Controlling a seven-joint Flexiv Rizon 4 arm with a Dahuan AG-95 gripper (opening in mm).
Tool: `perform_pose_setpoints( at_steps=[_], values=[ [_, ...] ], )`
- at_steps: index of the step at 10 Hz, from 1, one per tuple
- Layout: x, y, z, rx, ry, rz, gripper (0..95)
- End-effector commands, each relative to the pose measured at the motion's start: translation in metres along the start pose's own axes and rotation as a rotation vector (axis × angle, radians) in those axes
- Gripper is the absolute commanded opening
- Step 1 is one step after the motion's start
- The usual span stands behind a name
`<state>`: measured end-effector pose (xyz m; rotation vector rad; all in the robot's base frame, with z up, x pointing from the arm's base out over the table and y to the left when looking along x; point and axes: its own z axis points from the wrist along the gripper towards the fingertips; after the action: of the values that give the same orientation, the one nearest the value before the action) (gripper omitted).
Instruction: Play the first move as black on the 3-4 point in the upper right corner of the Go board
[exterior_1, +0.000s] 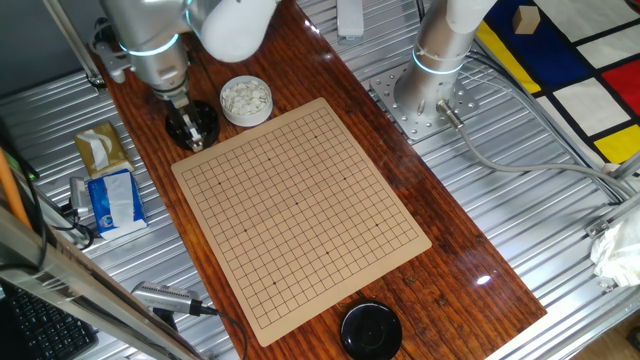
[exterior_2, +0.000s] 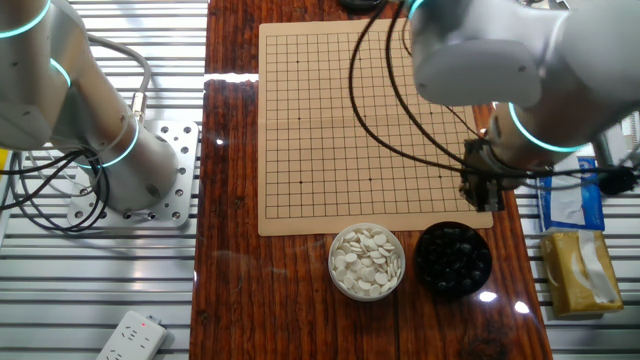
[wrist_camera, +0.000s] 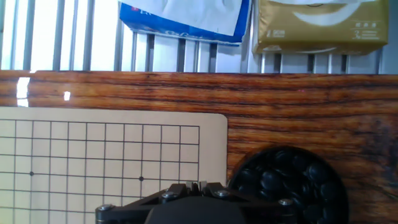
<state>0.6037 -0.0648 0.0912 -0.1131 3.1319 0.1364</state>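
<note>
The Go board (exterior_1: 300, 210) lies on the wooden table with no stone on its grid; it also shows in the other fixed view (exterior_2: 370, 120) and the hand view (wrist_camera: 93, 162). The bowl of black stones (exterior_1: 208, 120) stands off the board's corner, seen too in the other fixed view (exterior_2: 453, 260) and the hand view (wrist_camera: 286, 180). My gripper (exterior_1: 190, 138) hangs above the gap between that bowl and the board corner (exterior_2: 480, 192). In the hand view the gripper (wrist_camera: 196, 185) has its fingertips close together with something small and dark between them, seemingly a black stone.
A bowl of white stones (exterior_1: 246, 100) stands next to the black one (exterior_2: 367, 262). A black lid (exterior_1: 371, 330) lies at the board's far end. Tissue packs (wrist_camera: 186, 18) (wrist_camera: 317, 25) lie beside the table. A second arm's base (exterior_1: 425, 95) is bolted nearby.
</note>
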Motion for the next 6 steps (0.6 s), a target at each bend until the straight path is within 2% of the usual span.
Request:
perform_pose_setpoints(
  at_steps=[1,4,6],
  values=[
    [-0.0007,0.0006,0.0001,-0.031,0.009,-0.011,0.0],
    [0.0001,0.0002,0.0003,-0.027,0.026,-0.011,0.0],
    [0.0001,0.0,0.0003,-0.023,0.023,-0.01,0.0]
  ],
)
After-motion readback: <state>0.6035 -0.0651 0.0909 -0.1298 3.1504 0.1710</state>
